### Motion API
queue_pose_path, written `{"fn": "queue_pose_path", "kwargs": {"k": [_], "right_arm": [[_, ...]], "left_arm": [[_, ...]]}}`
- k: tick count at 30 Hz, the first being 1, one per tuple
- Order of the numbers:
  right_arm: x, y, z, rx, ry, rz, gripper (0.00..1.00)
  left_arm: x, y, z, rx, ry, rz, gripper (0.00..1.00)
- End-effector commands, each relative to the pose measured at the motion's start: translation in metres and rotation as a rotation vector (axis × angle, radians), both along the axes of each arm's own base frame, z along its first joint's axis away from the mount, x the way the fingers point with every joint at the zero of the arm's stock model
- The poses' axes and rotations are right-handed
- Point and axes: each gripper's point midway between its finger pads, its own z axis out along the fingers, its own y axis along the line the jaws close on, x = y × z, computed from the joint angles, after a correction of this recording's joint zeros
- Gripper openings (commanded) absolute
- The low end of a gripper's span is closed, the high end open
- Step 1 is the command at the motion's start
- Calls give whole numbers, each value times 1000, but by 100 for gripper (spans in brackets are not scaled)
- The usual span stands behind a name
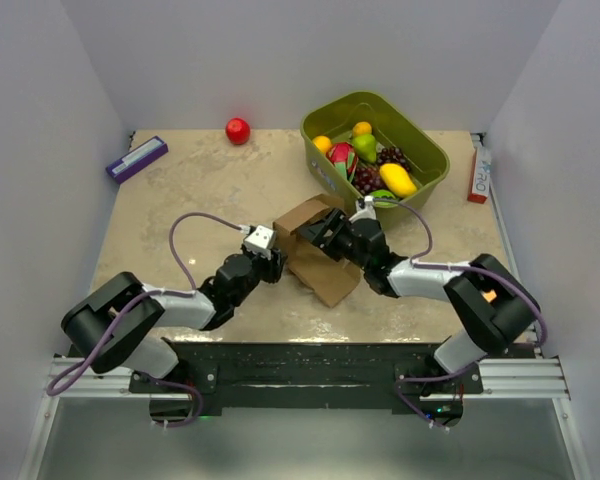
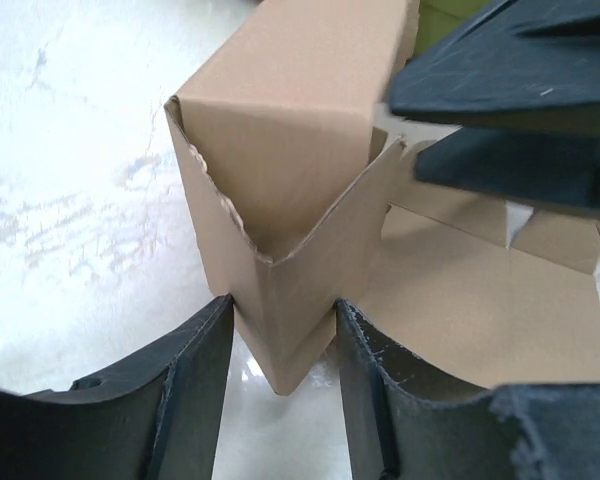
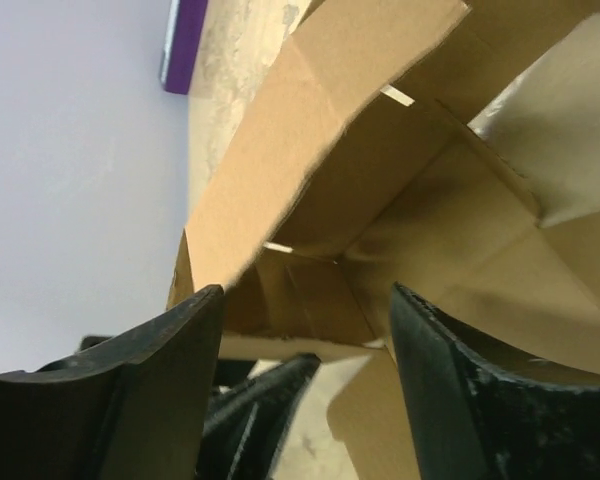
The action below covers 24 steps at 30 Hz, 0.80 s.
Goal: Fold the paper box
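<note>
A green bin (image 1: pixel 310 128) stands in the upper right of the top view on the tabletop (image 1: pixel 200 200). It holds toy fruit: two oranges (image 1: pixel 362 128), a green pear (image 1: pixel 365 147), dark grapes (image 1: pixel 392 156), a yellow fruit (image 1: pixel 397 180) and a red piece (image 1: pixel 341 157). Outside it lie a red ball (image 1: pixel 238 130) at top centre, a purple-and-white flat box (image 1: pixel 136 158) at upper left, and a red-and-white slim box (image 1: pixel 477 172) at the right edge.

The paper box (image 1: pixel 325 278) sits at the centre of the top view, just below and left of the bin, partly folded. Some panels stand up and one flap lies flat toward the lower right.

The left arm reaches from the lower left, its forearm low and slanting up to the right. Its end effector (image 1: pixel 276 264) meets the box's left side. In the left wrist view a folded corner of the box (image 2: pixel 290 130) sits between its fingers (image 2: pixel 195 390), which are set at a middling gap and touch the cardboard on both sides.

The right arm comes from the lower right, elbow bent at the frame's right, forearm pointing left. Its end effector (image 1: pixel 325 230) is over the box's upper part with its fingers (image 3: pixel 160 380) spread wide. Raised flaps (image 3: pixel 310 170) lie beyond them, and nothing is held.
</note>
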Motion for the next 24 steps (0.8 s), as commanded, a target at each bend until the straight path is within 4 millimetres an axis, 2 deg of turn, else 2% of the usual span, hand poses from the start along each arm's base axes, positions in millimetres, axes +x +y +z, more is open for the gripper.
{"fn": "queue_pose_path", "kwargs": {"k": [1, 2, 4, 7, 8, 9, 11, 12, 13, 15, 16, 24], "right_arm": [[-4, -31, 14, -203, -93, -28, 74], [-6, -35, 29, -214, -124, -26, 76], [-7, -43, 37, -306, -146, -14, 79], [1, -51, 62, -392, -184, 27, 85], [5, -53, 66, -404, -181, 43, 85], [19, -63, 70, -432, -169, 42, 85], [26, -61, 69, -430, -151, 115, 85], [35, -66, 76, -458, -159, 134, 84], [40, -64, 60, -482, -118, 166, 83], [47, -63, 60, -469, -112, 227, 82], [49, -61, 50, -462, -86, 253, 80], [43, -45, 41, -398, -99, 395, 70]], "left_arm": [[0, -10, 23, 13, -109, -165, 48], [0, -11, 21, 31, -110, -186, 48], [-3, -16, 15, 54, -92, -243, 48], [-4, -17, 9, 88, -88, -274, 48], [-4, -16, 6, 92, -83, -275, 48], [-4, -15, 5, 93, -81, -277, 48], [-4, -15, 3, 93, -82, -286, 48], [-4, -14, 4, 91, -82, -288, 48], [-5, -16, 4, 87, -82, -301, 48], [-3, -15, 2, 91, -79, -297, 47], [-2, -14, 3, 90, -78, -292, 47], [-2, -15, 0, 92, -70, -302, 46]]}}
